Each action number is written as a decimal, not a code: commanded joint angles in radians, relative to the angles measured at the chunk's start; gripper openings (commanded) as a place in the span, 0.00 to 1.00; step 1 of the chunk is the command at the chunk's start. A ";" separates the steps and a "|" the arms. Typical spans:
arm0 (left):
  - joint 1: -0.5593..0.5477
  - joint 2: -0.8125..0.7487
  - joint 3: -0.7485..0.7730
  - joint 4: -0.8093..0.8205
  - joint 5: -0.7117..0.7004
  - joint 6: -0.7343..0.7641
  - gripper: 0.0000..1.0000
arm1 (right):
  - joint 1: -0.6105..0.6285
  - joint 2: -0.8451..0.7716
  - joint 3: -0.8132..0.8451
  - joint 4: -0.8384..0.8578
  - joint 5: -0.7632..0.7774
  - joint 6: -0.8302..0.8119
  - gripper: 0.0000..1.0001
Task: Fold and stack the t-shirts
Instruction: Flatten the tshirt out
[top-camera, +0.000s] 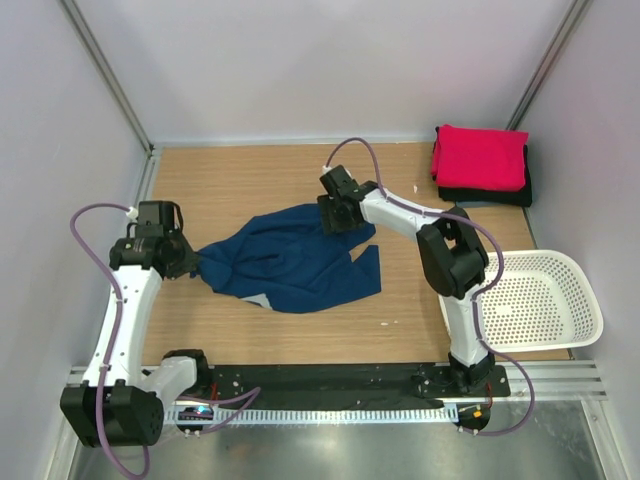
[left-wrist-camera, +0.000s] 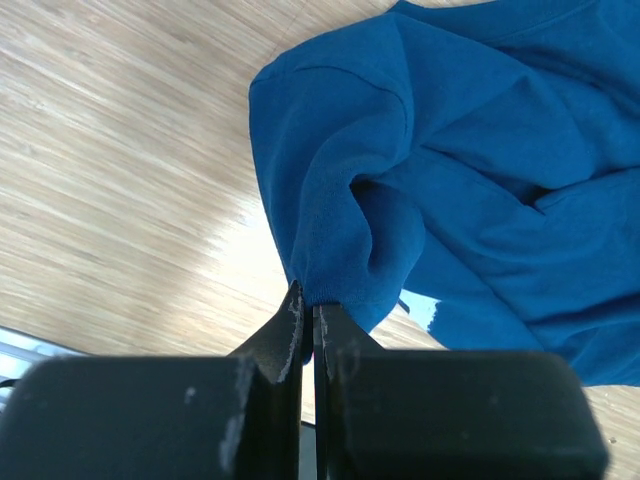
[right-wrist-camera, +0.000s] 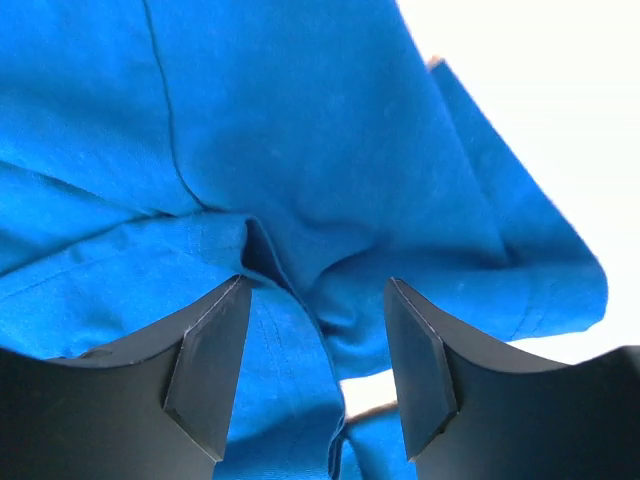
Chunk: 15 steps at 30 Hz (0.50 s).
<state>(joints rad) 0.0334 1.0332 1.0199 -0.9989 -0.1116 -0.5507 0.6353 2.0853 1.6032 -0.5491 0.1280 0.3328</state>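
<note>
A navy blue t-shirt (top-camera: 290, 262) lies crumpled in the middle of the table. My left gripper (top-camera: 190, 262) is shut on its left edge; the left wrist view shows the cloth (left-wrist-camera: 400, 180) pinched at the fingertips (left-wrist-camera: 308, 305). My right gripper (top-camera: 338, 220) is open at the shirt's far right corner. In the right wrist view its fingers (right-wrist-camera: 215, 370) stand apart over a fold of the cloth (right-wrist-camera: 300, 150). A folded pink-red t-shirt (top-camera: 480, 157) lies on a folded black t-shirt (top-camera: 487, 195) at the back right.
A white perforated basket (top-camera: 545, 300) stands at the right, overhanging the table's front right edge. Bare wooden table (top-camera: 240, 180) lies behind and left of the shirt. Grey walls close in on three sides.
</note>
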 joint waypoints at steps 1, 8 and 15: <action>0.003 -0.013 -0.014 0.048 0.003 -0.012 0.00 | 0.014 -0.027 0.078 0.078 -0.016 -0.064 0.61; 0.005 0.005 -0.014 0.063 0.009 -0.014 0.00 | 0.014 0.004 0.086 0.120 -0.088 -0.061 0.57; 0.003 0.027 0.019 0.056 -0.005 -0.006 0.00 | 0.014 0.039 0.110 0.098 -0.082 -0.071 0.53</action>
<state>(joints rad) 0.0334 1.0561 1.0039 -0.9760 -0.1104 -0.5510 0.6479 2.1101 1.6726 -0.4709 0.0513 0.2817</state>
